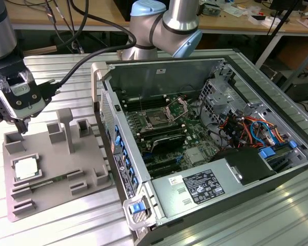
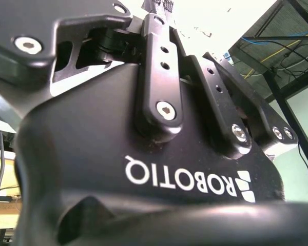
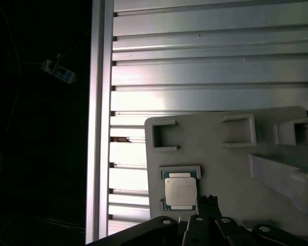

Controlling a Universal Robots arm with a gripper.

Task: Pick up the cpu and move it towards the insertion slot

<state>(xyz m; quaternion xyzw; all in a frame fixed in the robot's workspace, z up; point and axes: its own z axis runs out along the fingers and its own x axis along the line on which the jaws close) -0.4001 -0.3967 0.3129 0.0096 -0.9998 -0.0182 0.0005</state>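
The cpu point(image 1: 25, 168) lies flat in a square recess of the grey plastic tray point(image 1: 56, 177) at the exterior view's left, its silvery top facing up. My gripper point(image 1: 22, 127) hangs above the tray's far left corner, a short way above and behind the cpu, fingers together and holding nothing. In the first wrist view the cpu point(image 3: 180, 191) sits just beside the dark fingertips point(image 3: 208, 201), on the tray point(image 3: 236, 164). The insertion slot point(image 1: 156, 119) lies inside the open computer case, its dark centre exposed and its metal bracket point(image 1: 177, 107) hinged up.
The open computer case point(image 1: 205, 128) fills the exterior view's right, its near wall point(image 1: 118, 148) standing between tray and socket. Raised blocks and a tall post point(image 1: 66, 128) stand on the tray. The arm's base point(image 1: 164, 25) is behind the case. Ribbed aluminium table point(image 3: 210, 77) surrounds the tray.
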